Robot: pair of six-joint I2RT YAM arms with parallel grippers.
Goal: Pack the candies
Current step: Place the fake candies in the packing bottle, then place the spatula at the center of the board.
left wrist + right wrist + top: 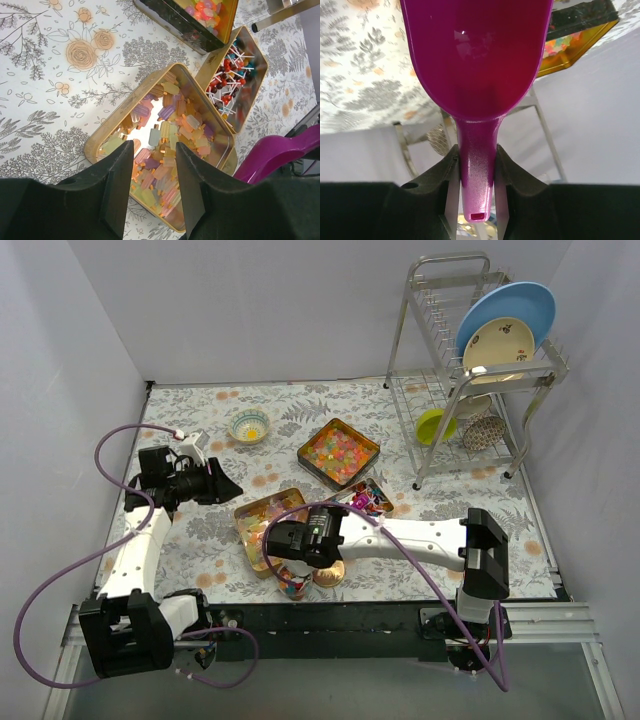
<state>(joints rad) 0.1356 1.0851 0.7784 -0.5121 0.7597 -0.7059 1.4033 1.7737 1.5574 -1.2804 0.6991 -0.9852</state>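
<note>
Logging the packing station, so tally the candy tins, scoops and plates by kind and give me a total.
Candy tins: 3 (gummies tin, jellies tin, lollipops tin)
Scoops: 1 (magenta scoop, clamped in the right gripper)
Plates: 2 (blue plate, cream plate)
Total: 6

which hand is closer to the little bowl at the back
Left. The left hand is just on the near side of the bowl; the right hand is farther off, by the pale candy tin.

left arm (135, 555), right arm (420, 537): white | left claw (154, 157), right claw (476, 155): black | cables (130, 428): purple
</note>
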